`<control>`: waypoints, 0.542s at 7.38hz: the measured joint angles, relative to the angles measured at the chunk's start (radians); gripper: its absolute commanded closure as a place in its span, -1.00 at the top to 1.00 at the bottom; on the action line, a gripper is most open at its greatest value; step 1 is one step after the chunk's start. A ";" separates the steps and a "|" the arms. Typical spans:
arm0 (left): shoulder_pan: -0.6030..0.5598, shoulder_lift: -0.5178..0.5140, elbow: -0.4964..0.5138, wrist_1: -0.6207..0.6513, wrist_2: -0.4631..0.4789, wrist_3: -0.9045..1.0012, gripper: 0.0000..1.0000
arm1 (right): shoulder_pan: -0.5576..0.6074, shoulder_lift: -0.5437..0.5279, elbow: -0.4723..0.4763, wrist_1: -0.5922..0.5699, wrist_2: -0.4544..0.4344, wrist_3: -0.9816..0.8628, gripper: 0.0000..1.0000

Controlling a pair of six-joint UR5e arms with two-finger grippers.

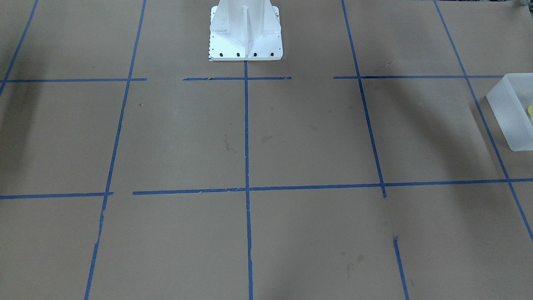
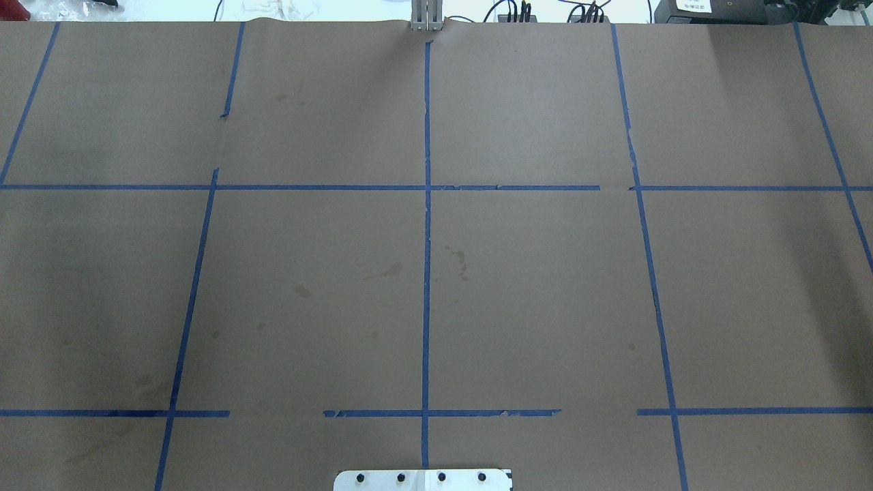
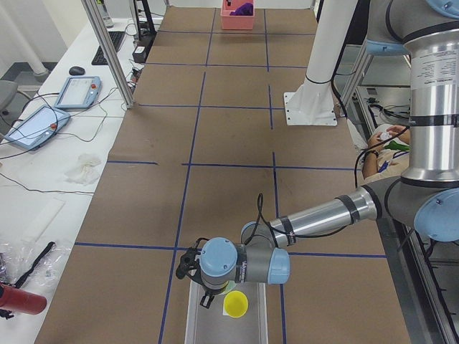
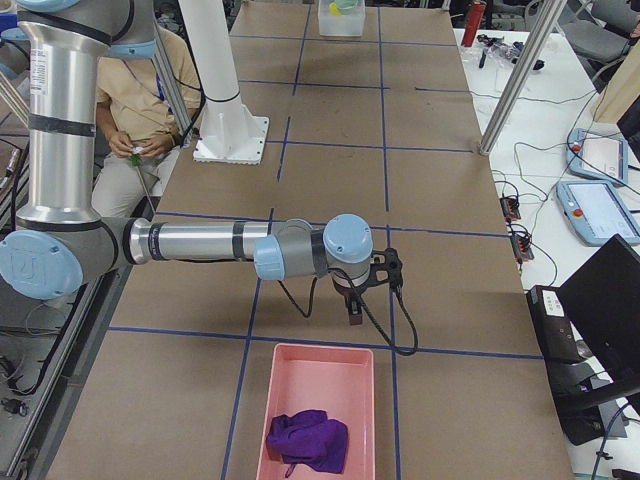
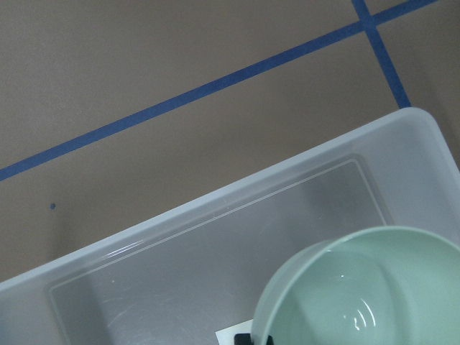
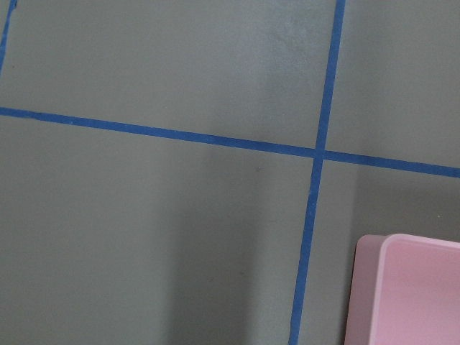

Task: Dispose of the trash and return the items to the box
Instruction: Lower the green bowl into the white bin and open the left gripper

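The translucent box (image 5: 180, 273) lies at the table's end on my left; it also shows in the exterior left view (image 3: 195, 319) and at the right edge of the front view (image 1: 510, 112). The yellow cup (image 3: 235, 304) stands inside it. My left gripper (image 3: 206, 297) hangs over the box. In the left wrist view the mint-green bowl (image 5: 374, 295) sits close under the camera, above the box floor, with a black fingertip at its rim, so the gripper looks shut on the bowl's rim. My right gripper (image 4: 355, 305) points down above bare table; I cannot tell if it is open.
A pink tray (image 4: 315, 410) holding a purple cloth (image 4: 310, 440) lies at the table's right end, just beyond my right gripper; its corner shows in the right wrist view (image 6: 410, 287). The white robot base (image 1: 245, 37) stands mid-table. A seated person (image 4: 140, 110) is behind the robot.
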 measured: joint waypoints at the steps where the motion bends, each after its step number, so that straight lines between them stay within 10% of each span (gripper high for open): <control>1: 0.001 0.000 0.005 -0.007 -0.002 -0.001 -0.70 | 0.000 0.000 0.000 0.000 0.000 0.000 1.00; 3: 0.004 -0.001 0.013 -0.018 -0.007 -0.001 0.24 | 0.000 0.001 0.001 0.000 0.000 0.000 1.00; 4: 0.004 -0.001 0.014 -0.019 -0.016 -0.001 0.40 | 0.000 0.000 0.001 0.000 0.000 0.000 1.00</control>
